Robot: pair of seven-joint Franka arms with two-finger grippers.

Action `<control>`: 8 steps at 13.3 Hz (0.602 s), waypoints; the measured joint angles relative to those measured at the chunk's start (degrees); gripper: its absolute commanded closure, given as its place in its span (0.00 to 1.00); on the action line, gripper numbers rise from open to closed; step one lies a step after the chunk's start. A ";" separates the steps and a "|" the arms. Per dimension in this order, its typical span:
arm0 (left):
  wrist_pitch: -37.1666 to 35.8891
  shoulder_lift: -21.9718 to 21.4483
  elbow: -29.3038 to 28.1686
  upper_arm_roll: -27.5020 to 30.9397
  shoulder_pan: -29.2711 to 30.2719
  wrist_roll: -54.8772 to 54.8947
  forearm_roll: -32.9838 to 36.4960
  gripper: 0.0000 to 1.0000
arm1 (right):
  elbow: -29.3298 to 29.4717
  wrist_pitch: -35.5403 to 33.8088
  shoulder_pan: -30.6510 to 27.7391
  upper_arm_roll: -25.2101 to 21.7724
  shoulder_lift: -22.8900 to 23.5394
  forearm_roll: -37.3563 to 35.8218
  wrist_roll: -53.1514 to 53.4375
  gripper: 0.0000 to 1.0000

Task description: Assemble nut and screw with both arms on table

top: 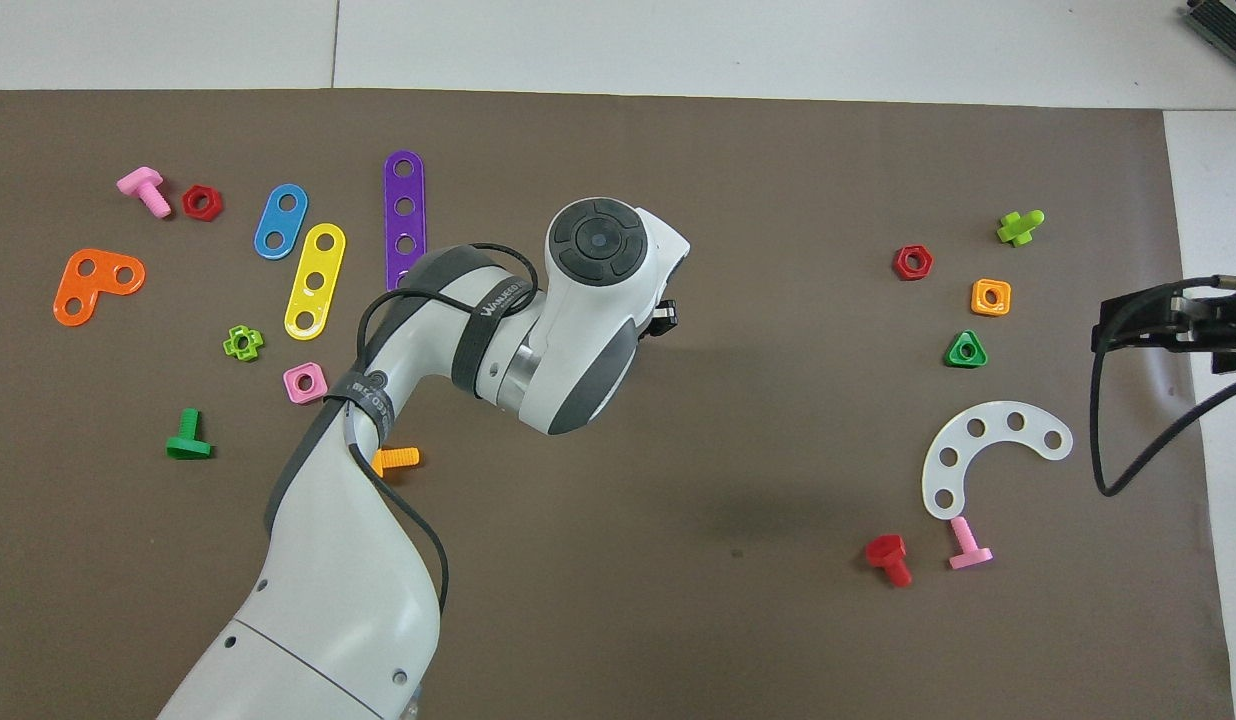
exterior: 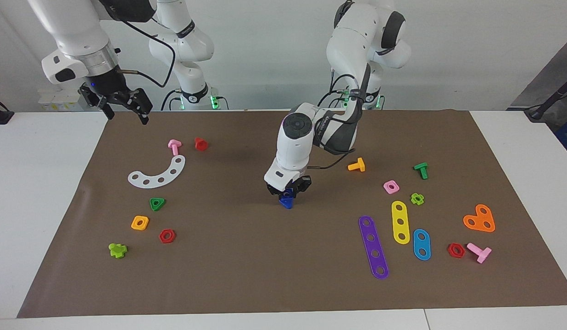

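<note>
My left arm reaches to the middle of the brown mat (exterior: 247, 256), where my left gripper (exterior: 288, 190) points down, shut on a small dark-blue nut (exterior: 288, 192). Directly under it the dark-blue screw (exterior: 286, 203) stands on its triangular head on the mat, touching the nut. In the overhead view the left wrist (top: 588, 300) hides both parts, and only a black bit of the gripper shows. My right gripper (exterior: 125, 104) waits open and empty, raised over the middle of the mat's side edge at the right arm's end.
Scattered toy parts lie toward the right arm's end: a white curved strip (exterior: 158, 173), a green triangular nut (exterior: 157, 203), an orange nut (exterior: 140, 222) and a red screw (exterior: 200, 144). Toward the left arm's end lie an orange screw (exterior: 357, 165), a pink nut (exterior: 391, 186) and a purple strip (exterior: 373, 246).
</note>
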 measured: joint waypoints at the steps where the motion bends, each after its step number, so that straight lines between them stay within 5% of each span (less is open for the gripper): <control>1: 0.00 0.18 0.00 0.00 0.00 0.00 0.16 0.78 | 0.00 0.00 0.00 0.00 0.00 0.00 0.00 0.00; 5: 0.93 0.63 -0.52 0.01 0.00 0.00 0.39 0.76 | 0.00 0.00 0.00 0.00 0.00 0.00 0.00 0.00; 8: 2.13 0.95 -0.86 0.01 0.00 0.00 0.58 0.48 | 0.00 0.00 0.00 0.00 0.00 0.00 0.00 0.00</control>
